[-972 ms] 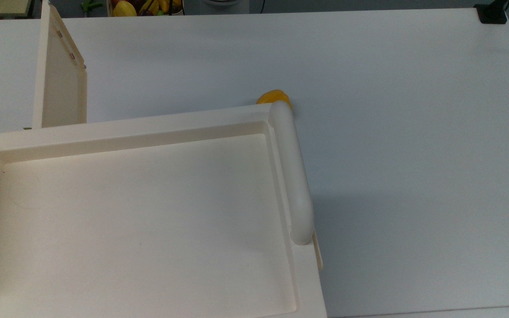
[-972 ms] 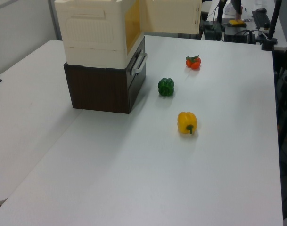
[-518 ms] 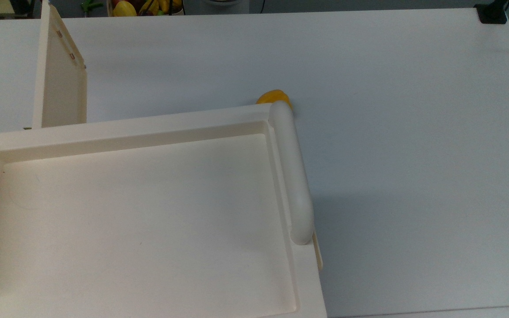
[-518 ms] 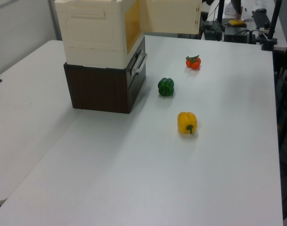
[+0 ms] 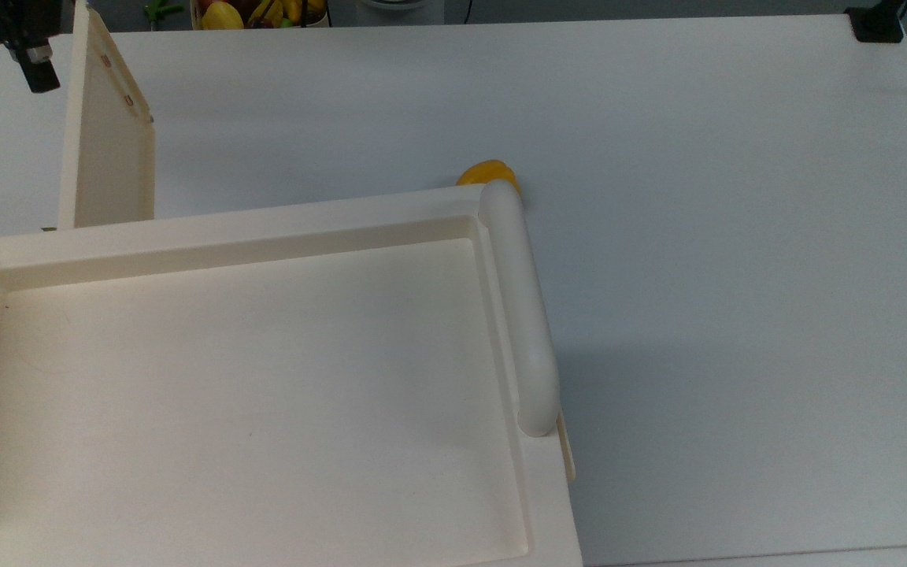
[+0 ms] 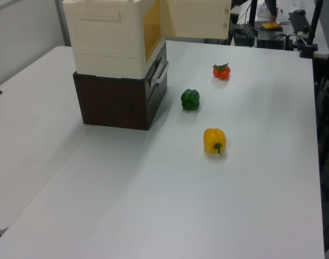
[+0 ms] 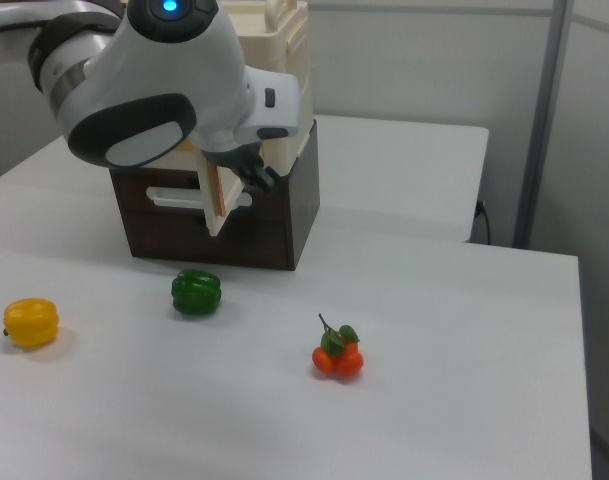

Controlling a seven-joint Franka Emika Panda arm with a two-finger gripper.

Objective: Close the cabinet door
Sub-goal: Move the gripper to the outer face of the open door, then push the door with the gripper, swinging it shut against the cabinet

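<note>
The cabinet (image 5: 249,394) is a cream unit with a recessed top, standing on a dark brown base (image 6: 118,100). Its cabinet door (image 5: 107,150), a thin cream panel with small brown fittings, stands swung out at the top view's upper left. The left view has the door (image 6: 196,19) jutting out beyond the cabinet's yellow opening. My gripper (image 5: 32,67) is a black shape just to the left of the door's far end in the top view. In the right view the gripper (image 7: 259,178) hangs under the white arm (image 7: 154,80), close beside the door (image 7: 216,195) seen edge-on.
A yellow pepper (image 6: 214,140), a green pepper (image 6: 190,99) and a bunch of tomatoes (image 6: 221,70) lie on the white table (image 6: 153,205) in front of the cabinet. The thick cream bar handle (image 5: 520,315) runs along the cabinet top's right edge in the top view.
My gripper has come into the top view's upper left corner, beside the open door. The door, cabinet and vegetables have not moved.
</note>
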